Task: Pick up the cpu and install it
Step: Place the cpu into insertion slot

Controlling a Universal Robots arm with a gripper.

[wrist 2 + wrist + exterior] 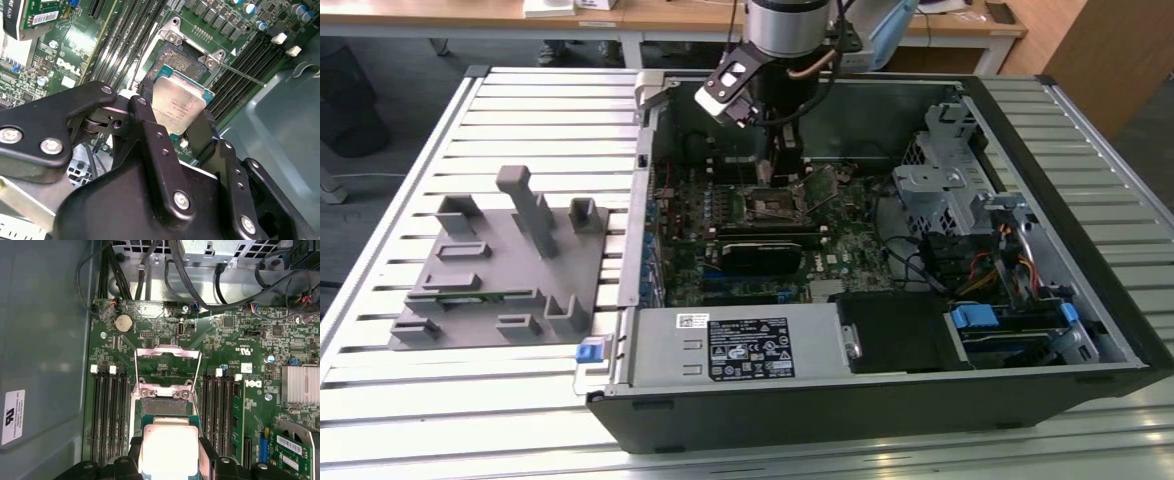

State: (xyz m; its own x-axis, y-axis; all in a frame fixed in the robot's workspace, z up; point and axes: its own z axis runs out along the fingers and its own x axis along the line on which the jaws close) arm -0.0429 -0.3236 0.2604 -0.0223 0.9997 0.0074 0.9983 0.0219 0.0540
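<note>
Tool: the tool [176, 119] is held wide on the cpu [177, 107], with one black finger on each of two opposite edges.
Reason for the grip: by judgement, holding it by the edges leaves the shiny top and the underside untouched. It also keeps the fingers [150, 130] outside the chip's outline.
Cpu position: it is gripped in the tool and sits over the near part of the socket [162, 405], roughly level with the board. Whether it touches the socket yet cannot be told.
Cpu alignment: in the first wrist view its sides run about parallel to the socket's sides, which suggests it is being squared up to the opening.
Load plate: the metal load plate [167, 351] is swung up and away from the socket, so the dark seat is uncovered.
Lever: a thin lever [240, 75] juts out beside the socket, released rather than latched.
Surroundings: memory slots [107, 410] flank the socket on both sides, leaving the fingers only a narrow lane.
Computer case: the computer case [881, 400] lies on its side with its panel off, so the motherboard [854, 240] faces up toward the arm.
Grey fixture: a grey fixture [507, 270] stands on the slatted worktop [400, 430], at the exterior view's left and well apart from the case.
Progress: the pick looks done, but the chip is not seated or clamped.
</note>
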